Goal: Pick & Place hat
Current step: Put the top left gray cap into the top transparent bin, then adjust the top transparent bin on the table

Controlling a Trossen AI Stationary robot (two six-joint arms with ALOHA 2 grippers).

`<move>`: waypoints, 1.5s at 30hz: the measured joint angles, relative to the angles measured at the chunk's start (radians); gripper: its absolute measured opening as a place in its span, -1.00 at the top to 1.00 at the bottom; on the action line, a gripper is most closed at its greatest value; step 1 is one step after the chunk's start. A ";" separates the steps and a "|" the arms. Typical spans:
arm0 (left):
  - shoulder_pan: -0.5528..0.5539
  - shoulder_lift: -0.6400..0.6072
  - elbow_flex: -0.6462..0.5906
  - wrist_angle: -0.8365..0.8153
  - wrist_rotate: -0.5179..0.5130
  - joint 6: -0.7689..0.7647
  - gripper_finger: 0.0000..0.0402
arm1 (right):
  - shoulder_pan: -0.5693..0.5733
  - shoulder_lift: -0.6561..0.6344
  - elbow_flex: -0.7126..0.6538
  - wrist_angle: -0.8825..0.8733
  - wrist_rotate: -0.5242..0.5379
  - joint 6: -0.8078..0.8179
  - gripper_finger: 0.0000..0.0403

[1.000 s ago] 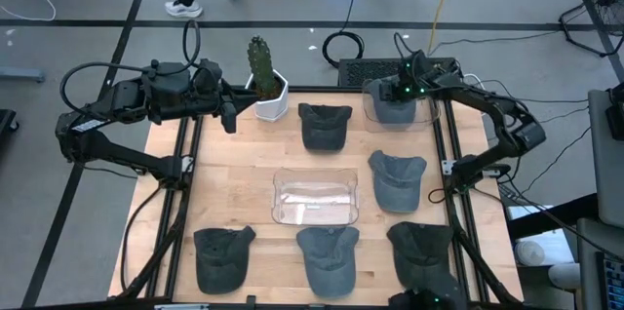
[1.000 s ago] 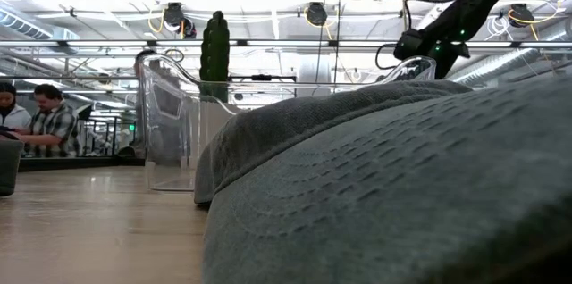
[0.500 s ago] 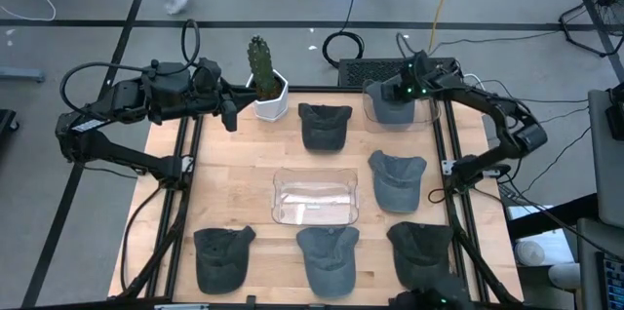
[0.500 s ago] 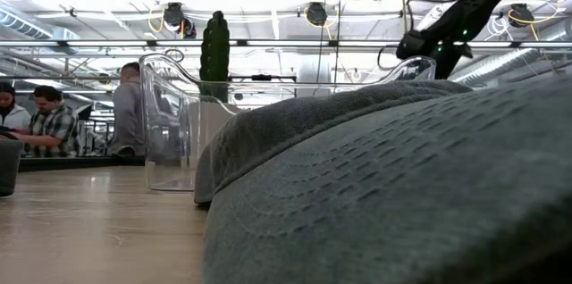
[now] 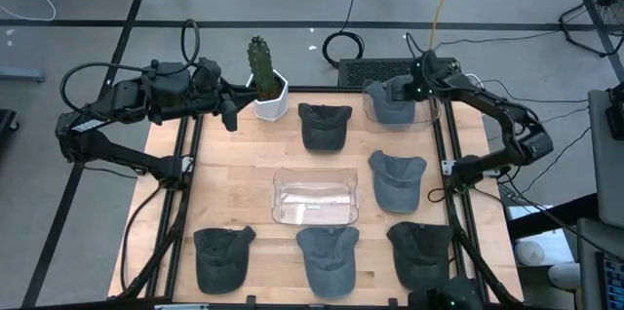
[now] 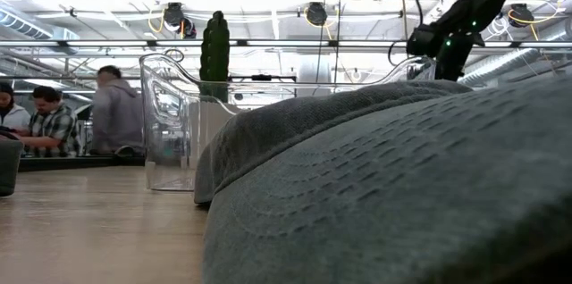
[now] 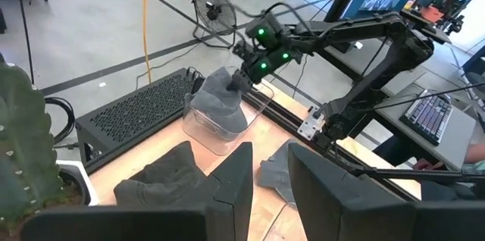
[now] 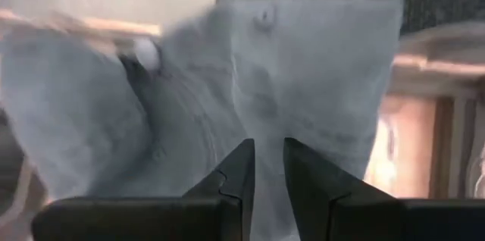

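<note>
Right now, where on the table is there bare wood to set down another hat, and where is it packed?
Bare wood lies left of the clear bin, between the cactus pot and the front-left hat. Smaller gaps flank the back-middle hat. The front row and right side are crowded with hats; the right end effector hangs over the hat-filled container.

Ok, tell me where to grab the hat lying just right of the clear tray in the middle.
Take that hat by the rounded crown, coming straight down from above. It lies flat on the table with its brim toward the front edge, and the crown is its highest, softest part, so jaws should pinch a fold there.
</note>
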 joint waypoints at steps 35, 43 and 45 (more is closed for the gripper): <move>0.000 0.000 0.000 0.000 0.010 0.030 0.54 | 0.071 -0.198 -0.011 -0.278 -0.099 0.023 0.71; -0.006 0.000 0.000 0.000 0.010 -0.016 0.54 | 0.135 -0.122 -0.065 -0.187 -0.275 0.135 0.71; -0.009 0.000 0.000 0.000 0.010 -0.027 0.54 | 0.177 -0.146 -0.065 -0.192 -0.288 0.134 0.72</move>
